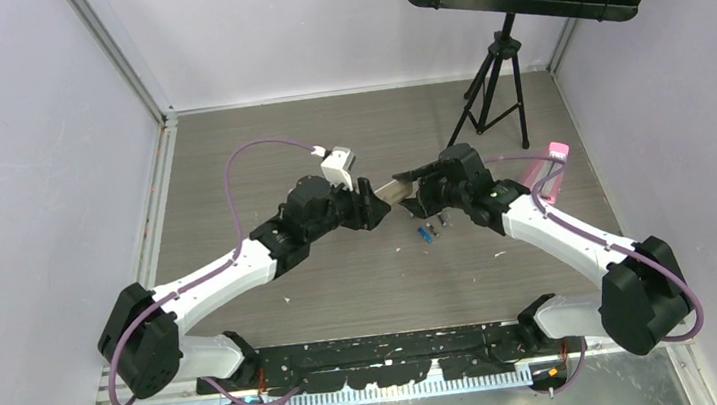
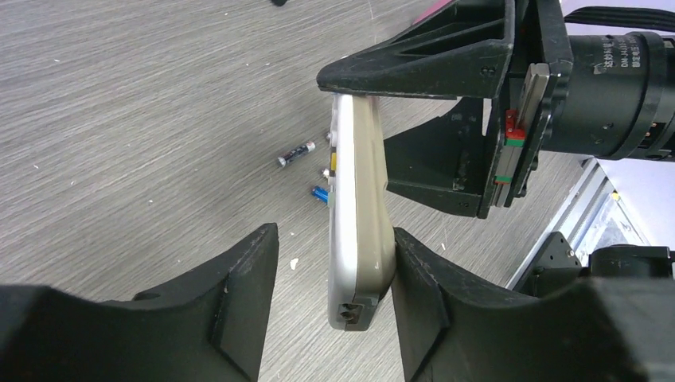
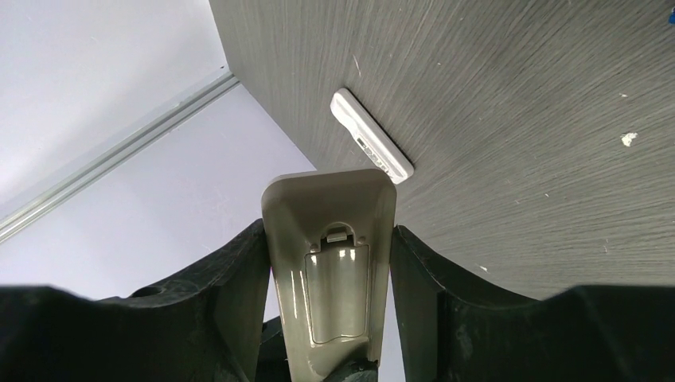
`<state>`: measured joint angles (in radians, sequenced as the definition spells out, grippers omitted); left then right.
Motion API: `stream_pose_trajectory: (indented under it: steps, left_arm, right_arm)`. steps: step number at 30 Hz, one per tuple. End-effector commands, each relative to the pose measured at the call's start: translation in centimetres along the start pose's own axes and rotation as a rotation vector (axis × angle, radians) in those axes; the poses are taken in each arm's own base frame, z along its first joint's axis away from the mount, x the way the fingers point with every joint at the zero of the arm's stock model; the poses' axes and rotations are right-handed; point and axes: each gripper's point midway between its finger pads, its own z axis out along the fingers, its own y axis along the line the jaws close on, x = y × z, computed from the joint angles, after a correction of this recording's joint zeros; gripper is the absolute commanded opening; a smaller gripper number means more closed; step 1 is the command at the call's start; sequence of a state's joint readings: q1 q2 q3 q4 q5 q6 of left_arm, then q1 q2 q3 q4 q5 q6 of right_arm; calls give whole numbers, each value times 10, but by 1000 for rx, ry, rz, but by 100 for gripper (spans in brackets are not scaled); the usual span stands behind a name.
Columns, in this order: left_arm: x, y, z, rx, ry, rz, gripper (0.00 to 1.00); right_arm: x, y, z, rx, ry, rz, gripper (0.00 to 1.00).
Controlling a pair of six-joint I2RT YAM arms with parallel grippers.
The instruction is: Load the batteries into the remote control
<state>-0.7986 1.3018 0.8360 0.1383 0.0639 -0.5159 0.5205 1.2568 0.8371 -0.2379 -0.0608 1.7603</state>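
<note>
The remote control (image 1: pixel 395 190) is held in the air between both arms, with my right gripper (image 1: pixel 420 180) shut across its width. In the right wrist view its tan face (image 3: pixel 330 263) shows a battery panel with a small tab. My left gripper (image 2: pixel 334 247) is open around the remote's other end (image 2: pixel 362 215). One left finger (image 2: pixel 418 278) touches the tan side and the other stands apart from the white side. On the table below lie the batteries (image 1: pixel 425 231), a dark one (image 2: pixel 296 153) and a bluish one (image 2: pixel 319 193).
A plain white bar (image 3: pixel 371 135) lies on the table beyond the remote. A pink object (image 1: pixel 552 164) sits at the right, behind the right arm. A black music stand on a tripod (image 1: pixel 502 77) stands at the back right. Walls close in three sides.
</note>
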Motion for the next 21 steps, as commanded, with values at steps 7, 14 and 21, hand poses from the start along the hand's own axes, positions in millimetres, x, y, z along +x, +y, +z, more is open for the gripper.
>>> stream_pose_trajectory:
  steps: [7, 14, 21]
  left_arm:
    - [-19, 8, 2, -39, -134, -37, 41]
    - [-20, 5, 3, 24, -104, -49, 0]
    - [-7, 29, -18, 133, 115, -310, 0]
  right_arm:
    - [6, 20, -8, -88, 23, 32, 22]
    - [11, 21, -6, -107, 38, -152, 47]
    - [-5, -4, -28, -89, -20, -662, 77]
